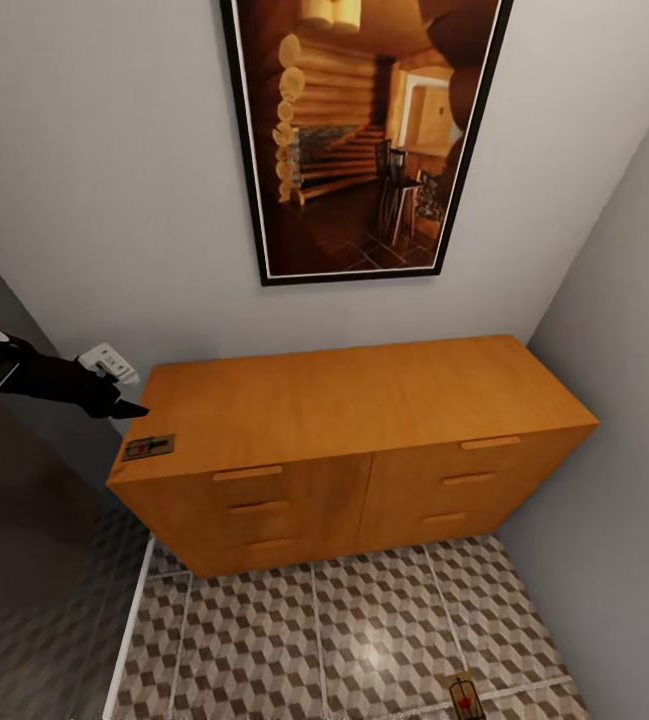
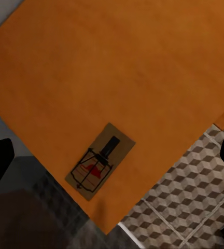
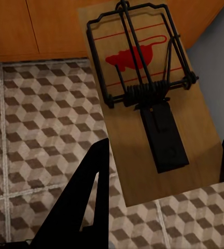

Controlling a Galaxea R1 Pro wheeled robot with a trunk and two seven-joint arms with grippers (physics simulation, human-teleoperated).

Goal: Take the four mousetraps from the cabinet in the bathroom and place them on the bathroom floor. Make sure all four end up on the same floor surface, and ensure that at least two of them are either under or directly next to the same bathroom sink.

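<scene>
Judging from the cabinet [image 1: 364, 400] down, the main hazard is at its top's 8 o'clock corner, where the corner mousetrap [image 1: 149, 446] lies flat, close to both edges. A descent that lands off-centre would likely nudge it over the side rather than catch it, and the thin board gives little to pinch. The wire spring could also foul a finger.

Over the floor [image 1: 314, 640], the second risk is the carried mousetrap [image 3: 143, 98]. It sits between the right jaws, which appear clenched on its long edges, and it hangs over the tiles just in front of the cabinet base. In the head view it shows at 5 o'clock [image 1: 462, 695]. So narrow a pinch may let the board slip or twist, landing it away from any sink.

The left arm [image 1: 44, 375] reaches in from 9 o'clock, its wrist above the cabinet top. The left jaws are released and spread wide, pointing down, with the corner mousetrap centred between them and not yet touched.
</scene>
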